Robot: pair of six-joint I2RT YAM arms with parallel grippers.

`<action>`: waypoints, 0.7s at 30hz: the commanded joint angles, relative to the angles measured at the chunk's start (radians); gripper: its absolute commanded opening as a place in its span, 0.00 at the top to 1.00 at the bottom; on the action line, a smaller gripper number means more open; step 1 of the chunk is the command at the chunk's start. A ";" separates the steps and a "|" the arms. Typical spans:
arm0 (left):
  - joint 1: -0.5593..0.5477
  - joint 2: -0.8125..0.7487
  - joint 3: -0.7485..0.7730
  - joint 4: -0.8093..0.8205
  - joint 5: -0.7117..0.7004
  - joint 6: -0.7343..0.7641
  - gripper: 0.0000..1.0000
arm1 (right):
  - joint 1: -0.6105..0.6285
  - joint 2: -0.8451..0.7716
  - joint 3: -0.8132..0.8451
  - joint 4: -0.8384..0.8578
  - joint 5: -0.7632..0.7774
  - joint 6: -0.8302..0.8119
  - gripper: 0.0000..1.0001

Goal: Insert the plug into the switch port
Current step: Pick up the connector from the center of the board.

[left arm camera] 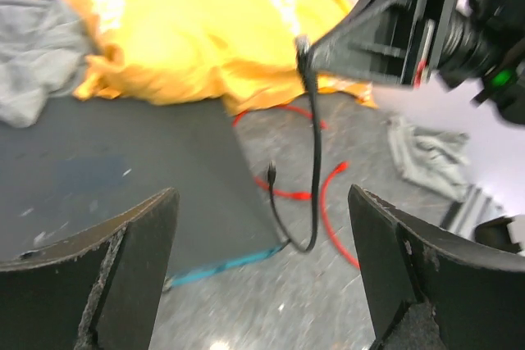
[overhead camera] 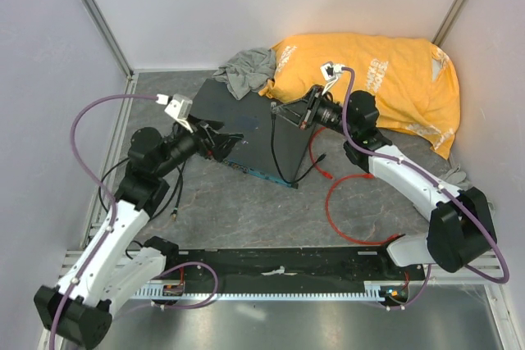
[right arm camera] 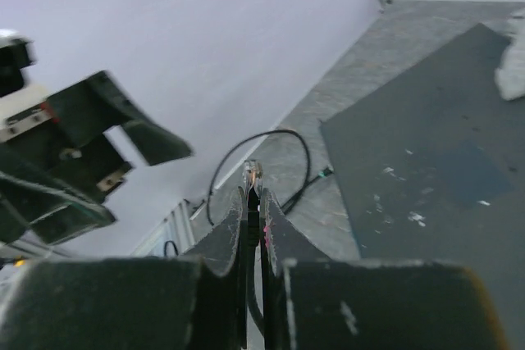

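Note:
The dark grey switch box lies flat at the table's middle, its blue-green front edge facing me; no single port can be made out. My right gripper hovers over the box's right side. It is shut on a small clear plug at the end of a black cable that hangs down past the box corner. The red cable lies loose on the table right of the box; I cannot make out its plug. My left gripper is open and empty above the box's left front.
An orange cloth and a grey cloth lie behind the box. Another grey rag lies at the right. Enclosure walls stand on three sides. A black cable tray runs along the near edge.

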 commanded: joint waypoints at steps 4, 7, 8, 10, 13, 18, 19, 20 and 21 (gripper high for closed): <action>-0.120 0.202 0.029 0.327 0.086 -0.116 0.14 | 0.056 -0.018 -0.067 0.335 -0.065 0.098 1.00; -0.171 0.284 0.064 0.344 0.065 -0.112 0.18 | 0.064 -0.018 -0.082 0.376 -0.062 0.125 1.00; -0.180 0.303 0.078 0.359 0.063 -0.112 0.19 | 0.064 -0.019 -0.085 0.384 -0.064 0.134 1.00; -0.204 0.356 0.090 0.374 0.051 -0.112 0.26 | 0.067 -0.022 -0.094 0.408 -0.068 0.151 1.00; -0.229 0.395 0.112 0.393 0.052 -0.115 0.50 | 0.067 -0.033 -0.107 0.411 -0.067 0.151 1.00; -0.241 0.386 0.151 0.346 0.026 -0.063 0.98 | 0.067 -0.059 -0.105 0.375 -0.065 0.125 0.96; -0.241 0.375 0.167 0.291 0.011 -0.031 0.99 | 0.065 -0.070 -0.099 0.315 -0.058 0.090 0.93; -0.241 0.366 0.211 0.231 -0.038 0.008 0.98 | 0.067 -0.078 -0.082 0.274 -0.049 0.066 0.82; -0.243 0.342 0.236 0.097 -0.072 0.099 0.98 | 0.067 -0.099 -0.071 0.228 -0.017 0.041 0.75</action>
